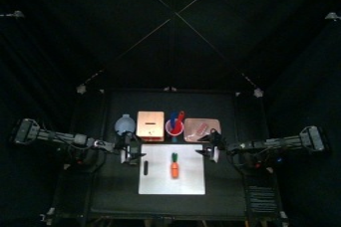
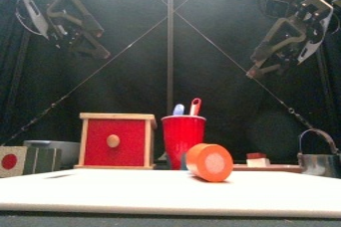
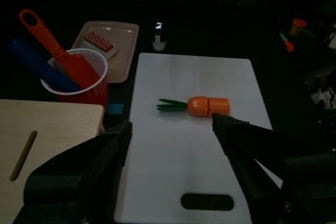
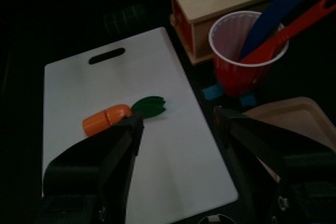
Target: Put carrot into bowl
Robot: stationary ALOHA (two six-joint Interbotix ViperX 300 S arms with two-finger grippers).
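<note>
The carrot [image 1: 174, 168], orange with a green leafy top, lies on the white cutting board [image 1: 174, 181] in the middle of the table. It also shows in the wrist views as the carrot [image 3: 199, 105] and the carrot [image 4: 116, 118], and end-on as the carrot [image 2: 209, 161]. The pale blue-grey bowl [image 1: 124, 123] stands at the back left, beside a wooden box. My left gripper [image 3: 174, 130] is open, raised over the board's left edge. My right gripper [image 4: 175, 125] is open over the right edge. Neither one touches the carrot.
Along the back stand a wooden box [image 1: 151, 124] with a red front [image 2: 116, 139], a red cup [image 2: 182, 139] holding red and blue utensils, and a pinkish dish [image 1: 201, 127]. A slim dark slot is cut into the box top.
</note>
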